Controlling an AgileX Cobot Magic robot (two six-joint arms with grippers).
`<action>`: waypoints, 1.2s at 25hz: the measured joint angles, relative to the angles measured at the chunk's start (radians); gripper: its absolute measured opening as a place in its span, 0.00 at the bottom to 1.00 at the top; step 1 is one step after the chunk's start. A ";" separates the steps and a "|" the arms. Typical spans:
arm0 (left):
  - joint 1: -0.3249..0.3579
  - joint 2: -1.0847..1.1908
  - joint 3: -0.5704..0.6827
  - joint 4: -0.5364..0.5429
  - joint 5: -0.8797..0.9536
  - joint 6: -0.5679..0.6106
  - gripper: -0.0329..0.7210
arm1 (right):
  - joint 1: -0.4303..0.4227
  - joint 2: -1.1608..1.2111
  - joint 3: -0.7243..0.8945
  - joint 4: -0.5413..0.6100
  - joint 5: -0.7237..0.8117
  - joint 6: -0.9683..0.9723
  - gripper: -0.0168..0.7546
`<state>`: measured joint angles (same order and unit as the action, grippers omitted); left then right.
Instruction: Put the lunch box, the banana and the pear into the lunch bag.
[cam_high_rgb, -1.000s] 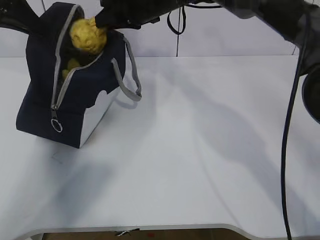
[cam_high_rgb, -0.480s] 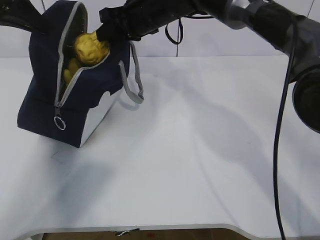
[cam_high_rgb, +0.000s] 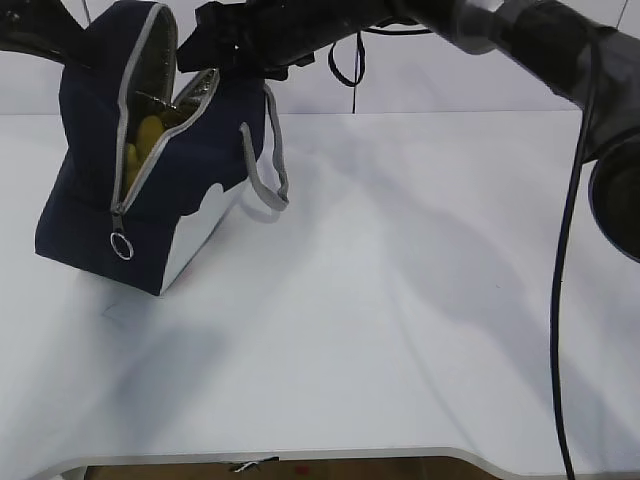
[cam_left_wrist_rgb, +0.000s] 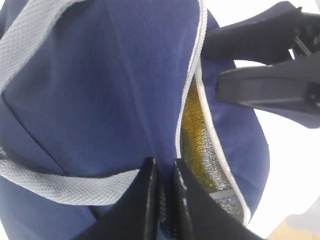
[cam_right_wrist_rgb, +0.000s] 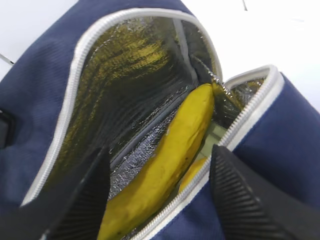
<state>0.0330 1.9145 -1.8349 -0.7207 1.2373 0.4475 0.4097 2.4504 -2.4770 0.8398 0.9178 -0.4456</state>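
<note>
The navy lunch bag (cam_high_rgb: 85, 200) stands at the table's back left with its zip wide open. My left gripper (cam_left_wrist_rgb: 162, 172) is shut on the bag's navy fabric beside the zip, at the bag's top edge. The banana (cam_right_wrist_rgb: 172, 155) lies inside against the silvery lining, and it shows as yellow in the exterior view (cam_high_rgb: 148, 135). A small golden patch (cam_right_wrist_rgb: 194, 172) under it looks like the pear. A pale green strip (cam_right_wrist_rgb: 218, 136) beneath is the lunch box lid. My right gripper (cam_right_wrist_rgb: 157, 160) hangs open just over the opening, empty.
Grey strap handles (cam_high_rgb: 262, 165) droop off the bag's right side and a ring pull (cam_high_rgb: 122, 246) hangs at its front. A black cable (cam_high_rgb: 562, 300) runs down the right edge of the exterior view.
The right gripper lowered the pear into the bag's mouth, then opened. The pear has dropped out of the jaws and down into the bag. The left gripper kept its hold.
</note>
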 joint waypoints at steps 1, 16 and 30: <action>0.000 0.000 0.000 0.000 0.000 0.000 0.08 | 0.000 -0.007 0.000 0.000 0.014 -0.011 0.69; 0.000 0.000 0.000 0.017 0.000 0.000 0.08 | -0.006 -0.208 -0.003 -0.257 0.279 0.004 0.64; 0.000 0.000 0.000 0.020 0.000 0.000 0.08 | -0.008 -0.307 0.142 -0.520 0.336 0.239 0.61</action>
<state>0.0330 1.9145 -1.8349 -0.7008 1.2373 0.4475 0.4020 2.1436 -2.3353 0.3198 1.2540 -0.2064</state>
